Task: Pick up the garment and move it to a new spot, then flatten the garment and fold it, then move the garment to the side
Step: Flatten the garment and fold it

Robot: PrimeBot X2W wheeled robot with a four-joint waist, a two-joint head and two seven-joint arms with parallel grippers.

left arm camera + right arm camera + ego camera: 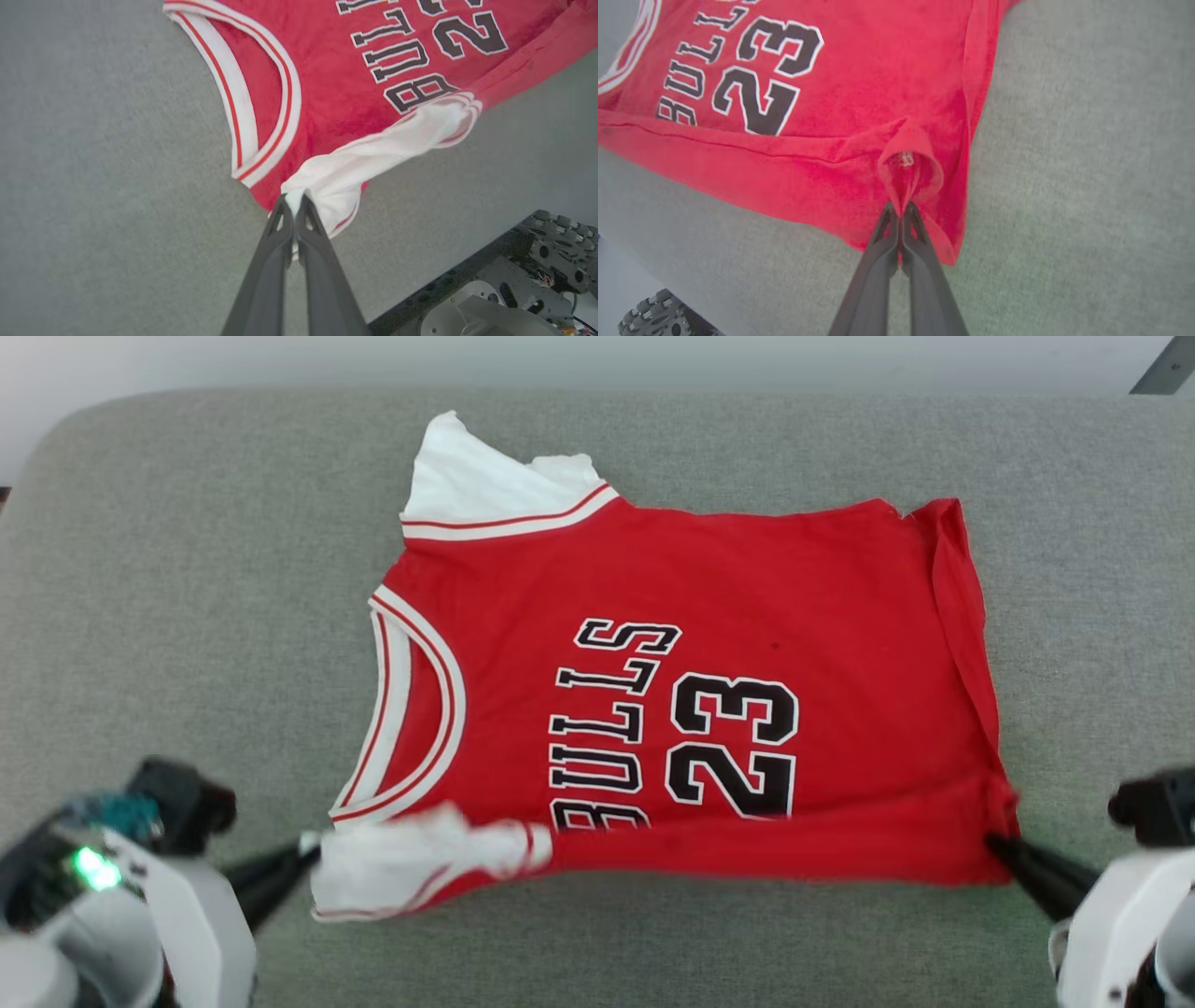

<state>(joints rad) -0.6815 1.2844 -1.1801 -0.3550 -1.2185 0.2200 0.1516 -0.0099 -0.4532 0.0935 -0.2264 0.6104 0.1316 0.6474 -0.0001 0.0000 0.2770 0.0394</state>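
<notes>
Left gripper [313,847], 8 o'clock in the head view: fingers pinched together on the near white sleeve [411,863].
Right gripper [997,845], 4 o'clock: fingers clamped on the near hem corner, red cloth bunched between them.
Red "BULLS" 23 jersey [747,597], centre: spread print-up on the grey fabric cushion [187,569], with the neckline toward 9 o'clock and the hem toward 3 o'clock. The near edge is turned over in a band, covering part of the B.
Far white sleeve [467,476], 11 o'clock: lying flat, striped trim showing.
</notes>
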